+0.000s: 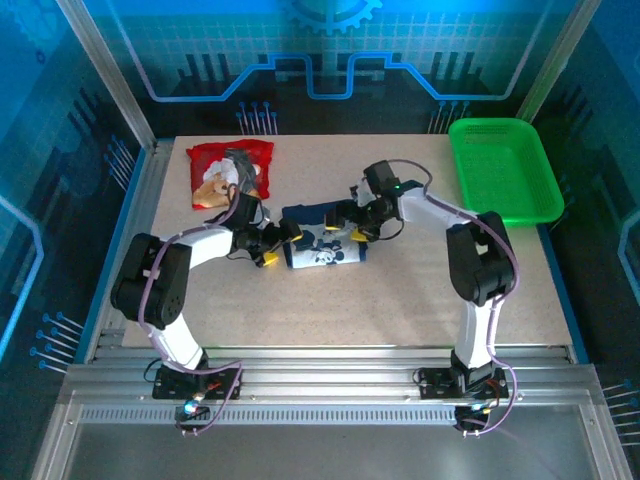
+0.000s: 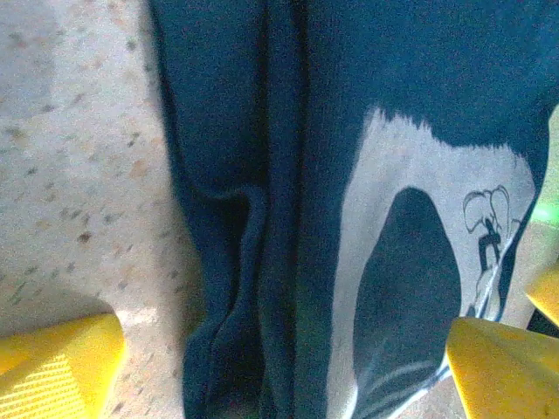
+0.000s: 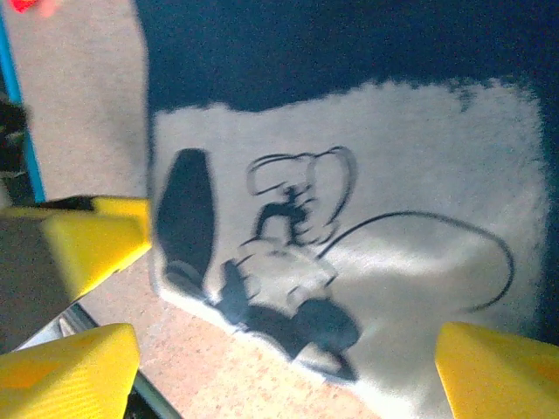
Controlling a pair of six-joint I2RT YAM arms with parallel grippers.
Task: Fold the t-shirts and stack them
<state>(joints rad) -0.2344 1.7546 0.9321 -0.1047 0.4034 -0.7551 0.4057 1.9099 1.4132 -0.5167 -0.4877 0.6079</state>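
Arms are angling inward over your navy shirt [image 1: 325, 255] at centre, left gripper [image 1: 280, 243] at its 9 o'clock edge, right gripper [image 1: 347, 230] at 2, jaws standing wide, gripping nothing; red shirt [image 1: 230, 172] lying at 11.

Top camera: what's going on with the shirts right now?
Both arms are bent over the navy t-shirt at mid-table, which lies folded small with its white print up. The left gripper and right gripper are open, fingers spread over the cloth, neither gripping it. The red t-shirt lies apart at the far left, not yet stacked. The green basket sits far right.
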